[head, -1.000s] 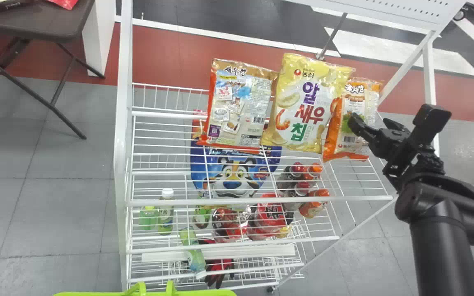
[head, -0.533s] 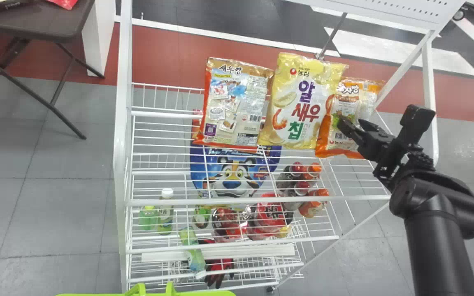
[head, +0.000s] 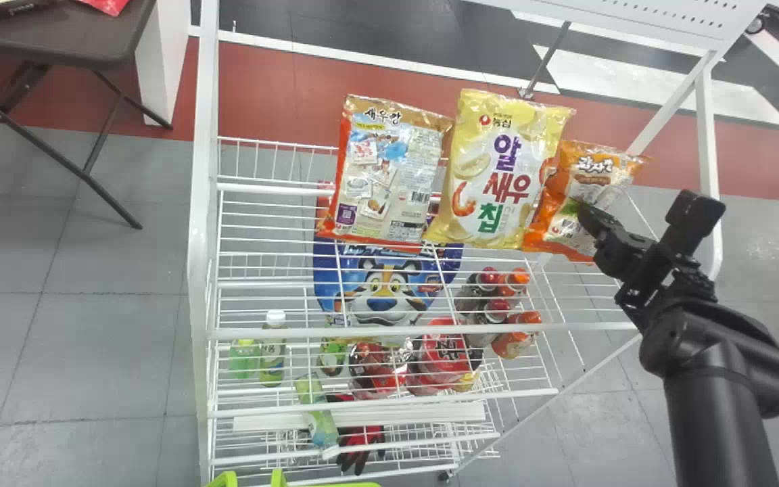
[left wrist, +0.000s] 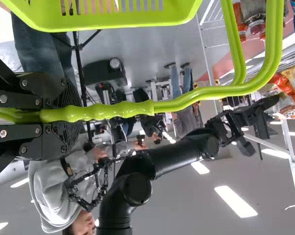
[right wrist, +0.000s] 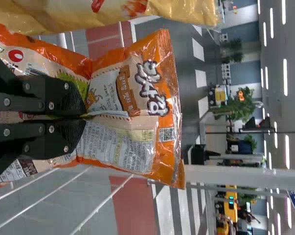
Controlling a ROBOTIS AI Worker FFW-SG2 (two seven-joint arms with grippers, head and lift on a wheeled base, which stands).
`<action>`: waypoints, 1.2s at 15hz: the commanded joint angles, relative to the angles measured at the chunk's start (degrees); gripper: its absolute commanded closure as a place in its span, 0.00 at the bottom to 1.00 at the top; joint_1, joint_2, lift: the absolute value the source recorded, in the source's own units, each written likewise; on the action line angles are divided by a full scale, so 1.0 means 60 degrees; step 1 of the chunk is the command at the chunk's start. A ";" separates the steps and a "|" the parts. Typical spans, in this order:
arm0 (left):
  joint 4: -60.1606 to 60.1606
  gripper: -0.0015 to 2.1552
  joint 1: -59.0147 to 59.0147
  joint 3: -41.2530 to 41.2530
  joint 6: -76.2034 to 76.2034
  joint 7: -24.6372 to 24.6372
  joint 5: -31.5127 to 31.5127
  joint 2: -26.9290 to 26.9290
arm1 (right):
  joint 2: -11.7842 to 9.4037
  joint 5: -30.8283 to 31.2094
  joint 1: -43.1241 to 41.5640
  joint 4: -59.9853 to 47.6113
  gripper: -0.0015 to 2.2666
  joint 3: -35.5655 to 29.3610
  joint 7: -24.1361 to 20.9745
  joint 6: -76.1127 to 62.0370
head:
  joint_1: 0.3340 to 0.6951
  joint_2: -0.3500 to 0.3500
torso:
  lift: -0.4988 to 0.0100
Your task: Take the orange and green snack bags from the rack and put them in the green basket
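At the right end of the rack's top shelf, my right gripper (head: 585,211) holds the orange snack bag (head: 569,166), which leans with its top to the right. In the right wrist view the right gripper (right wrist: 83,116) is shut on the middle of the orange bag (right wrist: 164,58), creasing its front. A yellow snack bag (head: 498,169) stands beside it, then an orange-edged bag (head: 389,176) to the left. The green basket (head: 356,484) peeks in at the bottom edge. In the left wrist view my left gripper (left wrist: 71,115) is shut on the handle of the green basket (left wrist: 118,20).
The white wire rack (head: 430,331) has a post on its left and a slanted frame on its right. Lower shelves carry a blue bag (head: 383,297), bottles (head: 272,352) and red packs (head: 443,352). A dark table (head: 58,40) stands at the far left.
The right gripper moved down at the orange bag and has closed on it. The bag's top now tilts right and its middle is pinched; the neighbouring bags shifted slightly.
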 commanded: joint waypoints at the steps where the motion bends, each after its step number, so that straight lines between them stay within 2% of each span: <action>1: -0.0028 1.00 0.0038 -0.0001 -0.0014 0.0008 0.0000 0.0000 | 0.0050 -0.0389 0.0485 -0.0630 0.99 -0.0079 0.0005 -0.0041 | 1.00 0.00 | 0.98; 2: -0.0043 1.00 0.0038 -0.0001 -0.0014 -0.0006 0.0000 0.0000 | 0.0094 -0.0638 0.0720 -0.0996 0.99 -0.0108 0.0005 -0.0012 | 1.00 0.00 | 0.98; 6: -0.0131 1.00 0.0067 -0.0001 -0.0014 -0.0006 0.0000 0.0000 | 0.0636 -0.1282 0.1730 -0.2798 0.99 -0.0518 -0.0054 0.0545 | 1.00 0.00 | 0.98; 11: -0.0131 1.00 0.0067 -0.0015 -0.0044 -0.0006 0.0000 -0.0015 | 0.1149 -0.2205 0.3444 -0.5889 0.99 -0.0943 -0.0288 0.1307 | 1.00 0.00 | 0.98; 12: -0.0131 1.00 0.0053 -0.0030 -0.0044 -0.0006 0.0000 -0.0029 | 0.1178 -0.2557 0.3752 -0.6504 0.99 -0.1075 -0.0288 0.1951 | 1.00 0.00 | 0.98; 16: -0.0131 1.00 -0.0006 -0.0030 0.0015 0.0023 0.0000 -0.0029 | 0.1837 -0.4373 0.5144 -0.9258 0.99 -0.1939 -0.0215 0.5467 | 1.00 0.00 | 0.98; 18: -0.0131 1.00 -0.0021 -0.0045 0.0015 0.0038 0.0015 -0.0029 | 0.2101 -0.5018 0.5642 -1.0137 0.99 -0.2203 0.0268 0.7518 | 1.00 0.00 | 0.98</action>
